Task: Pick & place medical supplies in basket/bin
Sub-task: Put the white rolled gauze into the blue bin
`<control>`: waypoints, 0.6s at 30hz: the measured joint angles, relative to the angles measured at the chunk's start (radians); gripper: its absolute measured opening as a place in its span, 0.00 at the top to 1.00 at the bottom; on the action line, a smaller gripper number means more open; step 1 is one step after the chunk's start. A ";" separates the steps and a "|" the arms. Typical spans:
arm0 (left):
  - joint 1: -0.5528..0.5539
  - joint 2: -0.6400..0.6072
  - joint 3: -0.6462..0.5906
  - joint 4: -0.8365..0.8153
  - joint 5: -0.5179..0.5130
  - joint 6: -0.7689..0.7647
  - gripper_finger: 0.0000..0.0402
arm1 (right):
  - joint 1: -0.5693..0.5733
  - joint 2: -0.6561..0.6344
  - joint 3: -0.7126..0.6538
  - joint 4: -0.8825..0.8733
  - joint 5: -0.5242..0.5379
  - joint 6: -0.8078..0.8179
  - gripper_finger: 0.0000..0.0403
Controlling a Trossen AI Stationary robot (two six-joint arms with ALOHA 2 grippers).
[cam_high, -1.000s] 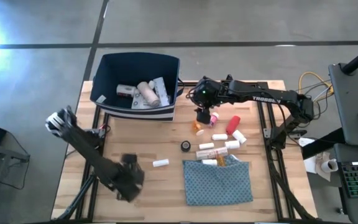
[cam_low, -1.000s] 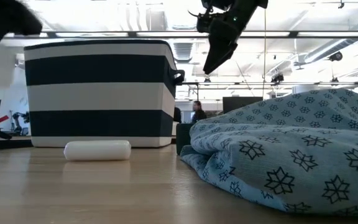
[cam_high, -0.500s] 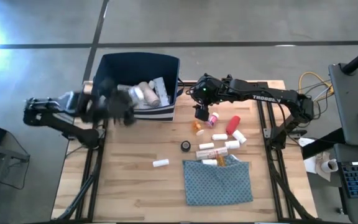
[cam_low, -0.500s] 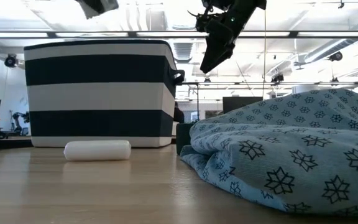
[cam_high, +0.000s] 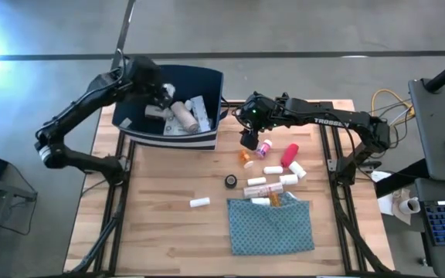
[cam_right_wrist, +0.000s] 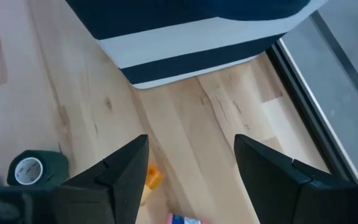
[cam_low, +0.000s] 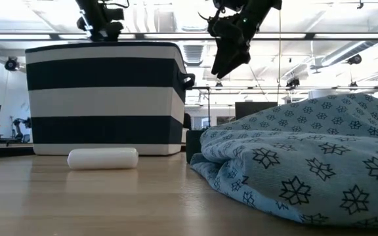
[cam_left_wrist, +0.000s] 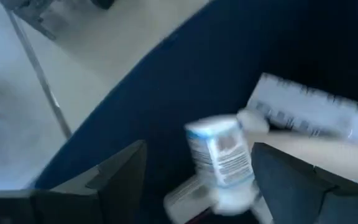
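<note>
The dark navy bin (cam_high: pixel 172 108) with a white stripe stands at the table's far left and holds white bottles and a box. My left gripper (cam_high: pixel 163 91) hangs open over the bin's inside. In its wrist view a white labelled bottle (cam_left_wrist: pixel 219 158) shows between the spread fingers, touching neither, beside a blue-and-white box (cam_left_wrist: pixel 309 112). My right gripper (cam_high: pixel 247 137) hovers open above the table by the bin's right near corner. Below and beside it lie a white-capped pink-purple bottle (cam_high: pixel 265 146), an orange vial (cam_high: pixel 246 158), a red tube (cam_high: pixel 289 154) and a black roll (cam_high: pixel 231 181).
A teal patterned cloth (cam_high: pixel 272 225) lies bunched at the near right, with white packets (cam_high: pixel 263 185) at its far edge. A lone white capsule-shaped item (cam_high: pixel 199 202) lies near the table's middle. Bare wood spreads over the near left of the table (cam_high: pixel 145 224).
My left arm has swung fast from low over the table's near left, up and toward the far edge, and now hangs over the bin. My right gripper has stayed by the bin's corner. The supplies on the table have not moved.
</note>
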 joint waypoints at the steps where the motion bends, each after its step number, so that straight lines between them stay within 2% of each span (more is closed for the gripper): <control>1: -0.016 0.001 0.006 -0.028 -0.002 0.024 0.32 | 0.000 0.000 0.000 -0.002 0.000 0.004 0.43; 4: -0.088 -0.001 0.026 -0.073 0.005 0.026 0.31 | 0.000 0.000 0.000 -0.004 0.000 0.006 0.43; 7: -0.166 -0.023 0.064 -0.118 0.017 -0.041 0.31 | 0.000 0.000 0.000 -0.005 0.005 0.002 0.43; 10: -0.257 -0.051 0.110 -0.188 0.106 -0.099 0.31 | 0.000 0.000 -0.001 -0.006 0.024 -0.008 0.43; 13: -0.347 -0.060 0.133 -0.246 0.224 -0.233 0.31 | 0.000 0.000 -0.001 -0.006 0.026 -0.032 0.43; 16: -0.414 -0.063 0.137 -0.283 0.238 -0.428 0.31 | 0.000 -0.001 -0.001 -0.007 0.025 -0.043 0.43; 18: -0.465 -0.069 0.120 -0.286 0.276 -0.477 0.31 | 0.000 -0.002 -0.001 -0.010 0.025 -0.064 0.43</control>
